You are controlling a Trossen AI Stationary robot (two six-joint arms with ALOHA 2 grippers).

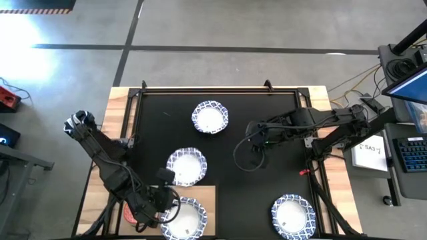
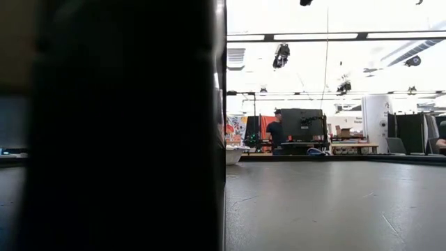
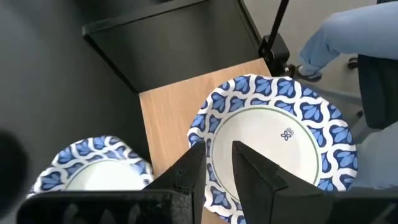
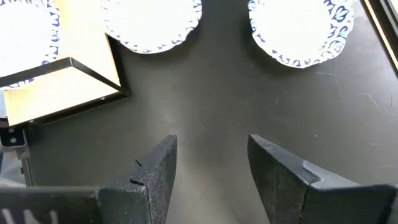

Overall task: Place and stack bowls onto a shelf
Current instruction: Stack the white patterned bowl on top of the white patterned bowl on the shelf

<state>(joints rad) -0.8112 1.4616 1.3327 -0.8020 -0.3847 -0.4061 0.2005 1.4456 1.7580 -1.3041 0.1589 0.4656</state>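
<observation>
- High view showed the whole layout: four white bowls with blue patterned rims on or near the black mat (image 1: 267, 193). One bowl (image 1: 210, 117) sat toward the far middle, one (image 1: 186, 166) in the centre, one (image 1: 293, 215) at the near right, and one (image 1: 185, 219) on the light-wood shelf (image 1: 205, 197) at the near left.
- The left gripper (image 1: 162, 202) hung over the shelf at the edge of the bowl there; a red-pink bowl (image 1: 129, 212) showed partly beneath the left arm, on the shelf.
- The right gripper (image 1: 253, 148) hovered over bare mat right of the centre bowl, near nothing.
- Left wrist view added what the overhead could not: the left gripper (image 3: 219, 163) had its two fingers closed narrowly across the near rim of the shelf bowl (image 3: 280, 140), one finger inside and one outside. The centre bowl (image 3: 93, 165) lay just off the board on the mat.
- Right wrist view showed the right gripper (image 4: 211, 162) with fingers spread wide and empty above the mat, two patterned bowls (image 4: 152, 22) (image 4: 301, 28) ahead of it.
- Low view was half blocked by a dark mass close to the lens; beyond it a person (image 2: 277, 130) stood in the room behind the table.
</observation>
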